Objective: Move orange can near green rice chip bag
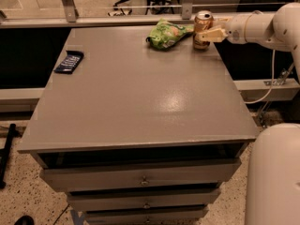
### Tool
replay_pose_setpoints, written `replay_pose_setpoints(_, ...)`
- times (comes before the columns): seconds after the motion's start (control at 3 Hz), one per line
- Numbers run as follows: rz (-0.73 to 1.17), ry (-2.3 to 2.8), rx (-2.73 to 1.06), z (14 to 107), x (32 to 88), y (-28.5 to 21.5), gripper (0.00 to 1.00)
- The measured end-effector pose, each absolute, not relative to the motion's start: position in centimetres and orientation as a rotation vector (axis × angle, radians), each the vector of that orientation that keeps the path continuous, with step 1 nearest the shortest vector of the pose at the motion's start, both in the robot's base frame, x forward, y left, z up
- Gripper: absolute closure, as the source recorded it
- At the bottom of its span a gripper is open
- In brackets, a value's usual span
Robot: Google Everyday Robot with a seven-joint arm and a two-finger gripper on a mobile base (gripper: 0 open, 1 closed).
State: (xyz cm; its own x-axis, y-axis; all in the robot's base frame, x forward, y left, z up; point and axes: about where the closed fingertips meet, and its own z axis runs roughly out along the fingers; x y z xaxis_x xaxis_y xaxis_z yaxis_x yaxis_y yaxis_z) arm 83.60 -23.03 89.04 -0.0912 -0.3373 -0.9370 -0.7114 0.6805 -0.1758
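Note:
The orange can [202, 26] is upright at the far right of the grey table [140, 102], its base at or just above the top. My gripper [209, 33] reaches in from the right on a white arm [255, 26] and is opening at the can's right side. The green rice chip bag [167, 33] lies crumpled on the table just left of the can, with its right tip up against the can.
A flat dark blue packet [69, 62] lies near the table's left edge. A rail with metal posts [187, 6] runs behind the far edge. Drawers [140, 179] are below the front edge. A white robot part [274, 172] stands at the lower right.

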Motion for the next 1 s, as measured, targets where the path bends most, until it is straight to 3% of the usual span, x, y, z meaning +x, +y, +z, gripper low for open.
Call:
replay_pose_setpoints(0.67, 0.485, 1.691, -0.875, 88.0, 83.7, -20.9, 0.14)
replay_pose_setpoints(1.0, 0.543, 1.682, -0.887, 88.3, 82.9, -19.8, 0.00)
